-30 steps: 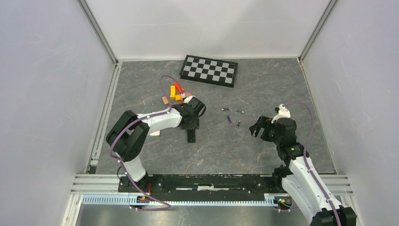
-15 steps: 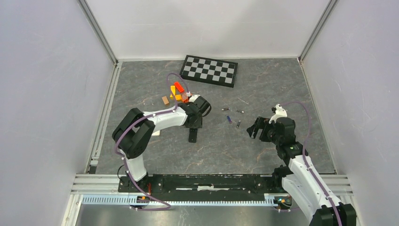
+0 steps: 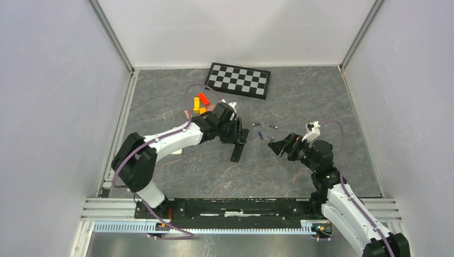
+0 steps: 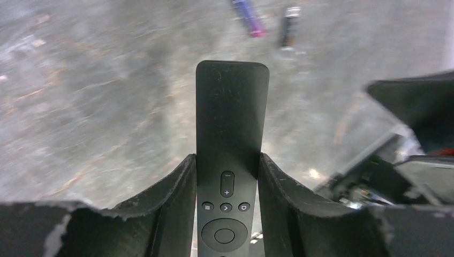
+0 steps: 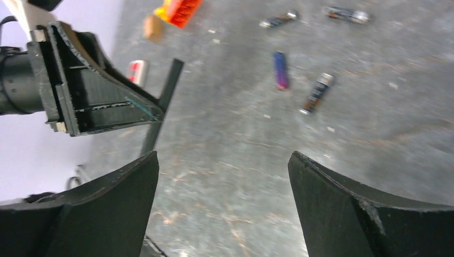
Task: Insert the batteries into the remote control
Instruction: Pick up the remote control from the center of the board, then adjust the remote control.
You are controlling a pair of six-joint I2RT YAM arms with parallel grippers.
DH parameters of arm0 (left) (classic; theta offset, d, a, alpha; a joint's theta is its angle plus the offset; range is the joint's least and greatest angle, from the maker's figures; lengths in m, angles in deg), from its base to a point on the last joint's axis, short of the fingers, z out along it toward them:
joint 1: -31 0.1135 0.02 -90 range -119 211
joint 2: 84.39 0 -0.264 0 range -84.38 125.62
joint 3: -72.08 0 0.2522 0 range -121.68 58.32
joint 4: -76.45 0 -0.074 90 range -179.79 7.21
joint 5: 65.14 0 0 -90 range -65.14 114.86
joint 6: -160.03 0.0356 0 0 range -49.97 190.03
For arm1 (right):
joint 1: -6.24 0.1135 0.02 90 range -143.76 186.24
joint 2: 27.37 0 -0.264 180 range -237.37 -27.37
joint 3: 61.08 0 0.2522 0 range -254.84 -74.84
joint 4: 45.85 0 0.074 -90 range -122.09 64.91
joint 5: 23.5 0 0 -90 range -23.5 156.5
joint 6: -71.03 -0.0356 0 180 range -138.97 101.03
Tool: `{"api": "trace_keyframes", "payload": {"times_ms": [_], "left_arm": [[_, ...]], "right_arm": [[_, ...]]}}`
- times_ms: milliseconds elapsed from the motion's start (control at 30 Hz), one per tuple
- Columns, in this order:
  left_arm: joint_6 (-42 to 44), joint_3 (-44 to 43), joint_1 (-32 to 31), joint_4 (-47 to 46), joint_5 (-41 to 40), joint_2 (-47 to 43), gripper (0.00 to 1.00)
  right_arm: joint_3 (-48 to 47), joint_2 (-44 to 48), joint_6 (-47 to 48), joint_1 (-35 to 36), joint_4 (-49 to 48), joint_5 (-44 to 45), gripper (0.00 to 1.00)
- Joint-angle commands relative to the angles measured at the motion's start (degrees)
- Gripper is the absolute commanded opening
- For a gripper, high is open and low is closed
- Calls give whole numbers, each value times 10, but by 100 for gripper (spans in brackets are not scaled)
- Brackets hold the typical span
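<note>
Grey marbled worktop [image 3: 321, 96], as I view it from above. My left tool [image 4: 227, 160]: closed narrow on a long black plastic remote control [image 4: 231, 107], buttons facing its wrist camera, mid-worktop. My right tool [image 5: 222, 158]: spread wide, holding nothing. Four slim cylindrical batteries [image 5: 317, 92], including one blue-purple battery [image 5: 279, 69]: loose on the worktop ahead of the right tool.

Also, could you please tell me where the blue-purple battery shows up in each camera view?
Top external: blue-purple battery near the picture's centre, right of the black remote.
Left wrist: at the top edge, beyond the remote's far end.
Right wrist: upper centre, right of the remote seen edge-on.
Shared landmark: the remote.
</note>
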Motion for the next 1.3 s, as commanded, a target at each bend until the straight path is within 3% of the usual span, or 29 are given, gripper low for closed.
{"api": "trace_keyframes", "payload": {"times_ms": [0,300,600,1100,1167,1267], "left_arm": [[-39,-11,4,-111,147,-60,34],[-168,-6,21,-262,256,-118,33],[-279,28,30,-394,305,-147,33],[-303,57,30,-443,301,-161,34],[-302,59,30,-442,300,-162,39],[-284,64,30,-429,294,-168,56]], "right_arm": [[-3,-4,-91,39,-171,-24,97],[-47,-73,-150,170,-314,-11,98],[-39,-100,-232,217,-469,10,97],[-72,-144,-219,248,-508,21,57],[-75,-148,-215,250,-506,28,53],[-84,-152,-211,251,-485,37,49]]}}
